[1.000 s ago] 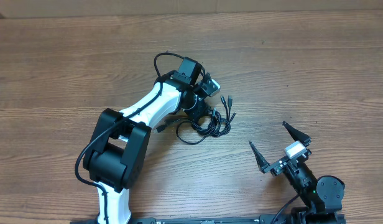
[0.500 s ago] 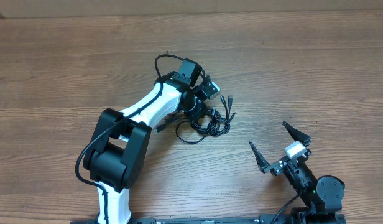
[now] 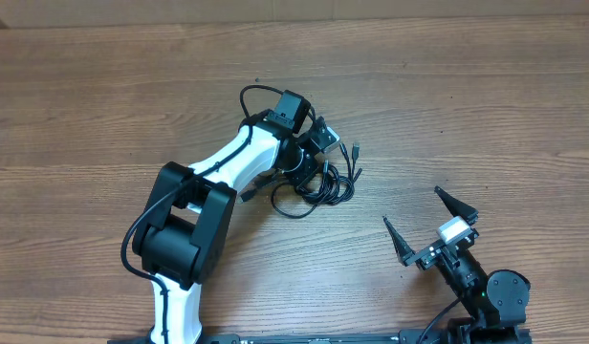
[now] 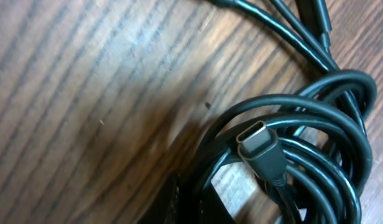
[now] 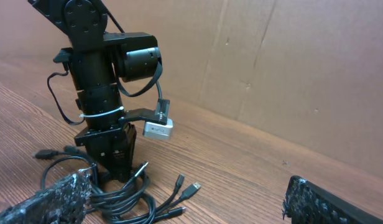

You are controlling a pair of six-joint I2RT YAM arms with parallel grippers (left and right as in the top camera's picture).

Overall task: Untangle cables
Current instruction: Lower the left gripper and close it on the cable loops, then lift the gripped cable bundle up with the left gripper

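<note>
- The left gripper [image 5: 114, 168], black two-finger jaws under the white-and-black arm, points straight down into the tangle. Its jaws are closed; whether a strand is pinched between them cannot be told.
- The thin black cables [image 3: 318, 191] lie coiled on the brown wood-grain table [image 3: 467, 96], directly under and just right of that gripper.
- A silver-mouthed black plug [image 4: 260, 146] rests on top of the loops, close to the wrist camera.
- The loose plug ends [image 3: 352, 158] fan out from the coil to the far right, so that is probably the direction to pull.
- The right gripper [image 3: 411, 204] stands wide open, empty and well apart, so the left arm is clearly nearer.
</note>
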